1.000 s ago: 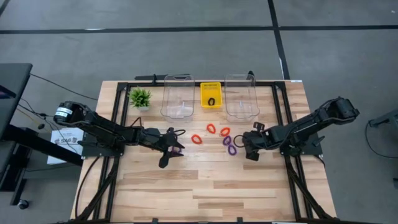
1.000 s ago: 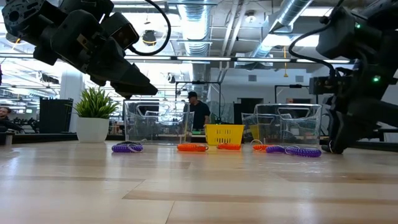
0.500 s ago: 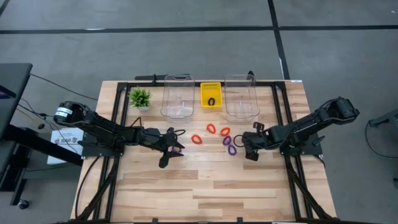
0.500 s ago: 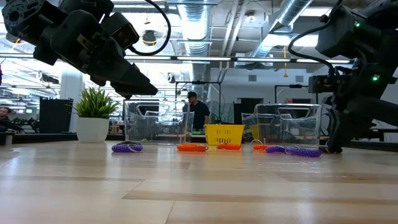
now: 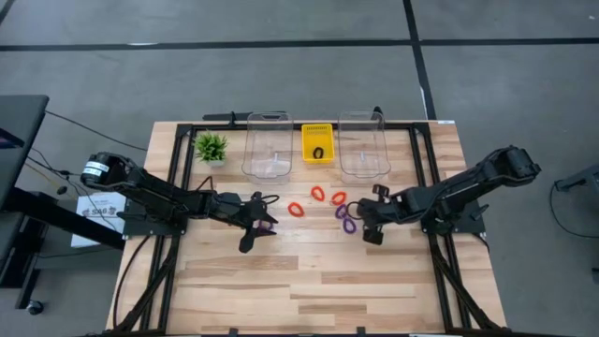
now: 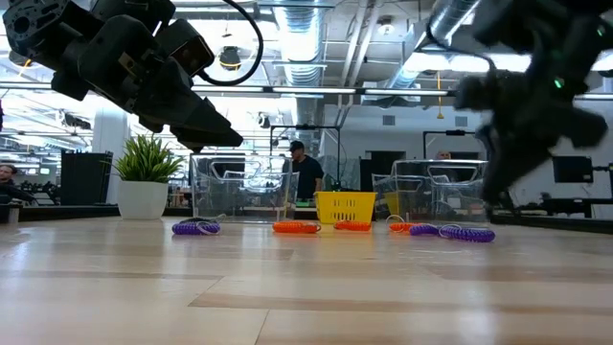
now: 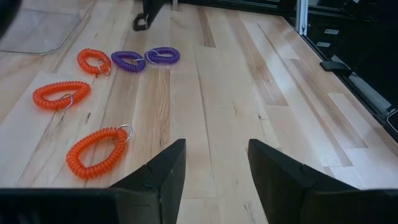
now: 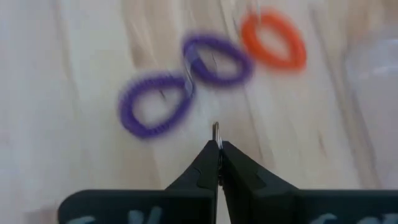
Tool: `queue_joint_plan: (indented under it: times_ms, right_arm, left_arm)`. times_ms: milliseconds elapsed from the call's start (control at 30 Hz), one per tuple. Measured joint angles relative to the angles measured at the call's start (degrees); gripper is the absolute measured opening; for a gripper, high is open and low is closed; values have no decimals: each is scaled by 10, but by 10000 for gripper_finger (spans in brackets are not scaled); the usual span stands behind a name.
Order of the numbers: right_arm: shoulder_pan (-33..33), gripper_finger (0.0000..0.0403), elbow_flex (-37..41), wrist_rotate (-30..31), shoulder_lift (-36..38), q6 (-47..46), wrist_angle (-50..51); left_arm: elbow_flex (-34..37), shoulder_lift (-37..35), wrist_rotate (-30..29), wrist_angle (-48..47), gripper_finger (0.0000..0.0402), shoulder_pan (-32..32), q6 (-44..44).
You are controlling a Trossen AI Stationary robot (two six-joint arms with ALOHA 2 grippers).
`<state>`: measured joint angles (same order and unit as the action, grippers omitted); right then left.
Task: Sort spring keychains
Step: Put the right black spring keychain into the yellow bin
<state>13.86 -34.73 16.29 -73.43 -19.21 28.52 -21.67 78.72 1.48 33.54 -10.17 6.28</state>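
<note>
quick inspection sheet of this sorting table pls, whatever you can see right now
surface: wooden table, dry, no spills seen
job's things: red keychains and purple keychains loose mid-table; black keychain inside the yellow basket; two clear bins look empty
clutter: small potted plant at the back left
grippers: left pincer open, holding nothing, above the table; right pincer shut beside the purple pair, a small metal ring at its tip, grip unclear
cables: dark cable on the floor left of the table
surroundings: grey floor; person standing behind the bins
</note>
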Motion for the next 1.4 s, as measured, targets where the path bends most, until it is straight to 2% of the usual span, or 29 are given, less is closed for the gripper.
queue_joint_plan:
  times_ms: [133,367,633,800,1100,1267,1400]
  right_arm:
    - [0,1,-51,15,0,45,0]
    - [0,1,-130,80,0,110,-10]
    - [-16,1,-154,92,0,184,-87]
    - [-65,1,-154,96,0,227,-189]
    - [-192,0,-155,90,-24,220,-349]
    - [-259,0,-155,19,-86,207,-446]
    - [-295,0,-155,3,-139,183,-482]
  left_arm:
    - [0,0,0,0,172,0,0]
    - [0,0,0,1,172,0,0]
    - [0,0,0,2,172,0,0]
    - [0,0,0,3,172,0,0]
    - [0,0,0,4,172,0,0]
    - [0,0,0,4,172,0,0]
    - [0,0,0,4,172,0,0]
